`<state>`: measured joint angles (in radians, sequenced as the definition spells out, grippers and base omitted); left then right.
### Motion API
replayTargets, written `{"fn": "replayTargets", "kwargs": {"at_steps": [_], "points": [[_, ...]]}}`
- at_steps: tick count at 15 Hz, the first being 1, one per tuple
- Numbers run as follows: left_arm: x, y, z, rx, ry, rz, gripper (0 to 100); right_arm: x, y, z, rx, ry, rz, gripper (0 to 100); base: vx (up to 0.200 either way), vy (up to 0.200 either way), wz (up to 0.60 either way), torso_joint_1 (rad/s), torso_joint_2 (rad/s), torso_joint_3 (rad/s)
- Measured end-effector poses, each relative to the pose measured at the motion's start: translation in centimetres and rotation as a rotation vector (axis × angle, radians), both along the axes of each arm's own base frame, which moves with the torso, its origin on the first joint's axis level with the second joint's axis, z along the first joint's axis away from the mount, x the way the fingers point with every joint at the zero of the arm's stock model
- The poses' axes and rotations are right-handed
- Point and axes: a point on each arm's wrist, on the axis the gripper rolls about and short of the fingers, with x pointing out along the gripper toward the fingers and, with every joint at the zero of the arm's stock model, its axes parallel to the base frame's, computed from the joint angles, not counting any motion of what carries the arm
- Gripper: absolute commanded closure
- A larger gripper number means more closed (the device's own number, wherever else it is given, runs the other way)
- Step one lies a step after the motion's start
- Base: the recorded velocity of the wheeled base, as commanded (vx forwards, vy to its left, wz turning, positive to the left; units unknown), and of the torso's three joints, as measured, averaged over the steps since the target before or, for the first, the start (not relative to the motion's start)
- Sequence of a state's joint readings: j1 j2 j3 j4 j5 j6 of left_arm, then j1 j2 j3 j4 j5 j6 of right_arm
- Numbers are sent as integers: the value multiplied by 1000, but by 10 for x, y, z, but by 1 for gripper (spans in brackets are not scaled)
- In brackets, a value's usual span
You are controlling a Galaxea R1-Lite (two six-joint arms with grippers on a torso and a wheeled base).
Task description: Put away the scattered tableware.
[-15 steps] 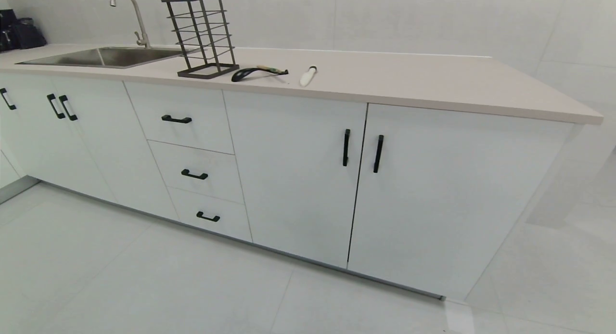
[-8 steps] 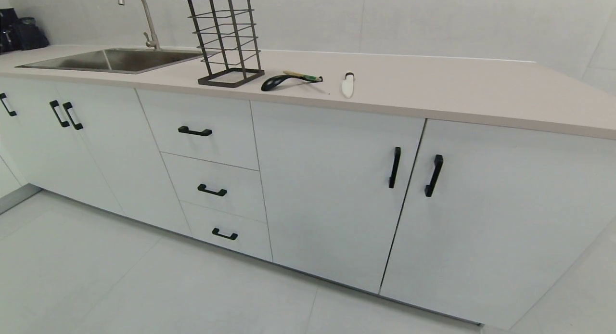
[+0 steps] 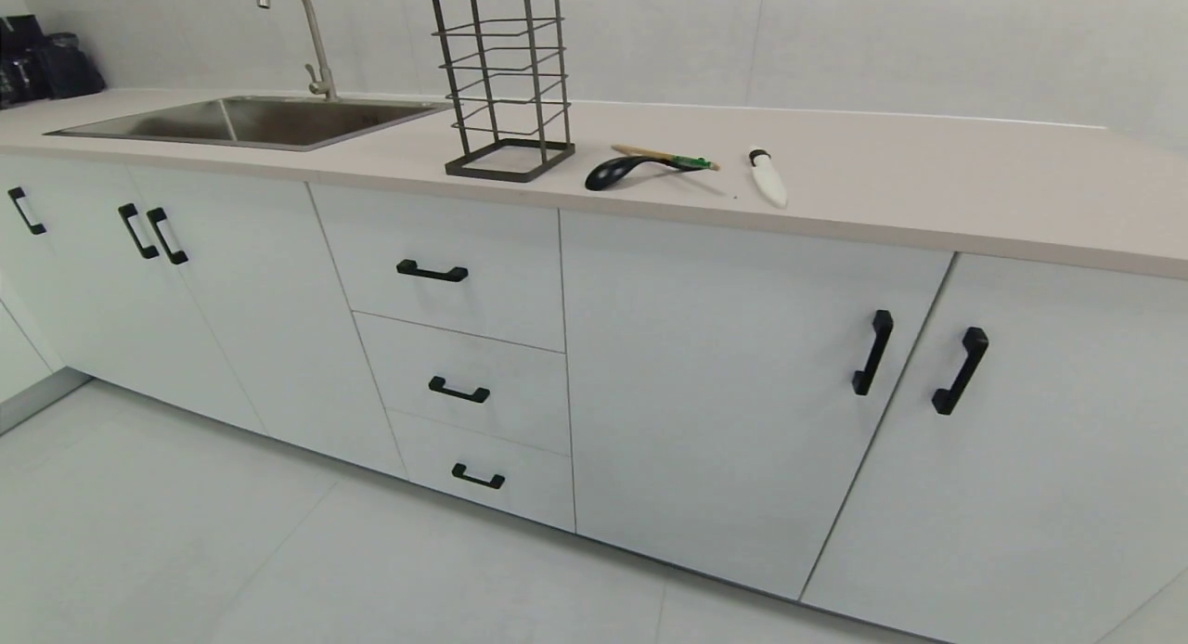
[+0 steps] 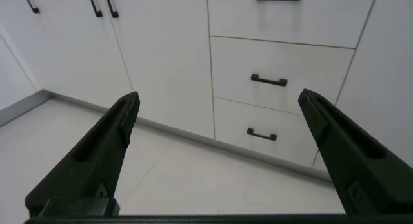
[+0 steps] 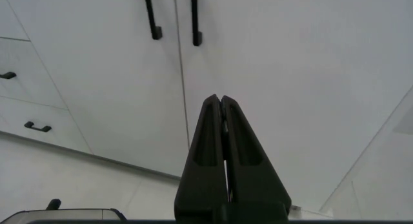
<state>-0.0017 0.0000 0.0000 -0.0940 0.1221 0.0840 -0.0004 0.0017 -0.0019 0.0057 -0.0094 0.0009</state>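
Note:
On the beige countertop [image 3: 928, 185] lie a black ladle [image 3: 620, 170] with a wood-and-green stick across its handle and, a little to its right, a small white knife [image 3: 768, 182] with a black cap. Left of the ladle stands a black wire rack [image 3: 506, 78]. My left gripper [image 4: 218, 101] is open, in front of the drawers [image 4: 277, 79], with nothing between its fingers. My right gripper [image 5: 221, 102] is shut on nothing, facing the double cabinet doors [image 5: 174, 69].
A steel sink [image 3: 246, 120] with a curved tap [image 3: 306, 27] is set into the counter at the left. White cabinets with black handles [image 3: 872, 352] run below the counter. Pale floor tiles [image 3: 186, 542] lie open in front.
The head view has shifted: the counter, rack, ladle and knife appear larger and further right as the camera moves closer. The objects themselves have not moved.

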Motion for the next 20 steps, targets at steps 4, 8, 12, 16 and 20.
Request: {"fn": "replayTargets", "kwargs": {"at_steps": [4, 8, 12, 16, 20], "points": [[0, 0, 0, -1, 2, 1, 0, 0, 0, 0, 0, 1, 0, 100, 200, 150, 0, 2, 1, 0], [0, 0, 0, -1, 0, 4, 0, 0, 0, 0, -1, -1, 0, 100, 100, 0, 0, 0, 5, 5], [0, 0, 0, -18, -1, 5, 0, 0, 0, 0, -1, 0, 0, 100, 0, 0, 0, 0, 0, 0], [0, 0, 0, -28, -1, 3, 0, 0, 0, 0, -1, 0, 0, 100, 50, 150, 0, 2, 1, 2], [0, 0, 0, -29, 1, -1, 0, 0, 0, 0, -1, -2, 0, 100, 0, 0, 0, 0, 0, 0]]}}
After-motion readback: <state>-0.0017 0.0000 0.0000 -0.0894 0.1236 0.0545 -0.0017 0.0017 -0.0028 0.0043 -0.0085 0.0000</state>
